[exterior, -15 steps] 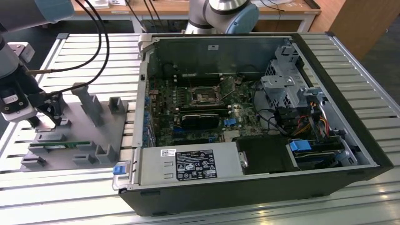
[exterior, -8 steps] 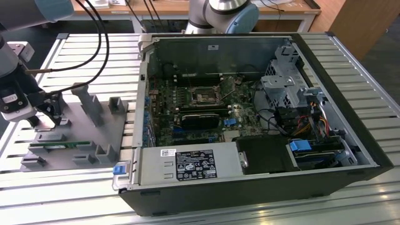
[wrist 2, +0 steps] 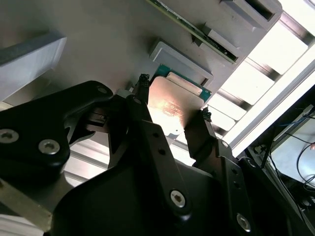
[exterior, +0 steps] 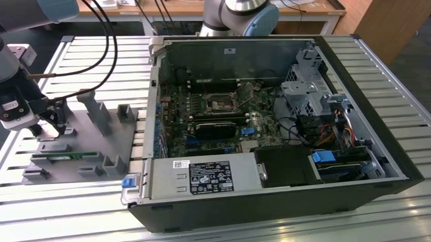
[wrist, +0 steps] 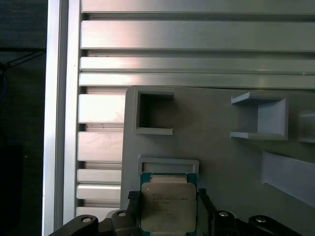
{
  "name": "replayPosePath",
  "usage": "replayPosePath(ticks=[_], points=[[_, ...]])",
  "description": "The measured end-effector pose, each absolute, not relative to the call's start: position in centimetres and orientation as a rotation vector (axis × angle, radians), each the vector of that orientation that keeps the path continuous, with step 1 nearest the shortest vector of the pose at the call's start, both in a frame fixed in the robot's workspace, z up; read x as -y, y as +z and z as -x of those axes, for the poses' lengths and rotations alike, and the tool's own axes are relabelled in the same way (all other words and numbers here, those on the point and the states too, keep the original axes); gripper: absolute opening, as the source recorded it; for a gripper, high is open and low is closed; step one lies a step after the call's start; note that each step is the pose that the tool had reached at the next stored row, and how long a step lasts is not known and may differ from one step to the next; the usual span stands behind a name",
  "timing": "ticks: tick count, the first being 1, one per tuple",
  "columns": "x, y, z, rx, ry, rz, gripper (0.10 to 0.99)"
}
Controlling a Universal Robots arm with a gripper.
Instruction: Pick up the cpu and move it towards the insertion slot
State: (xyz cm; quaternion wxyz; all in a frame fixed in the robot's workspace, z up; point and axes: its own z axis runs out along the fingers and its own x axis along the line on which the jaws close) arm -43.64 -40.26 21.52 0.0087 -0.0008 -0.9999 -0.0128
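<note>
The cpu (wrist: 168,207), a flat square chip with a silvery top and a green rim, lies at the grey fixture's (wrist: 221,167) edge, just below a small raised frame. My gripper (wrist: 168,201) has one black finger pressed on each side of it, shut on the chip. In the second wrist view the cpu (wrist 2: 174,101) sits between the two fingertips (wrist 2: 142,83) of the gripper (wrist 2: 173,98). In the exterior view the gripper (exterior: 57,128) hangs low over the fixture (exterior: 88,146) at the exterior view's left. The insertion slot (exterior: 221,104) is the shiny square socket on the motherboard inside the open computer case (exterior: 269,166).
A thin green memory stick (exterior: 64,156) lies in the fixture near its front. Upright grey posts (exterior: 94,113) stand on the fixture beside the gripper. The case's raised side wall (exterior: 153,101) lies between fixture and socket. Black cables (exterior: 111,45) hang from the arm.
</note>
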Motion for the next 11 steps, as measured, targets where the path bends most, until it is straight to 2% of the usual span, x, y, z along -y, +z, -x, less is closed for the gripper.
replayPosePath(ticks=[11], points=[[40.26,21.89,43.63,3.124,-0.040,0.002,0.541]])
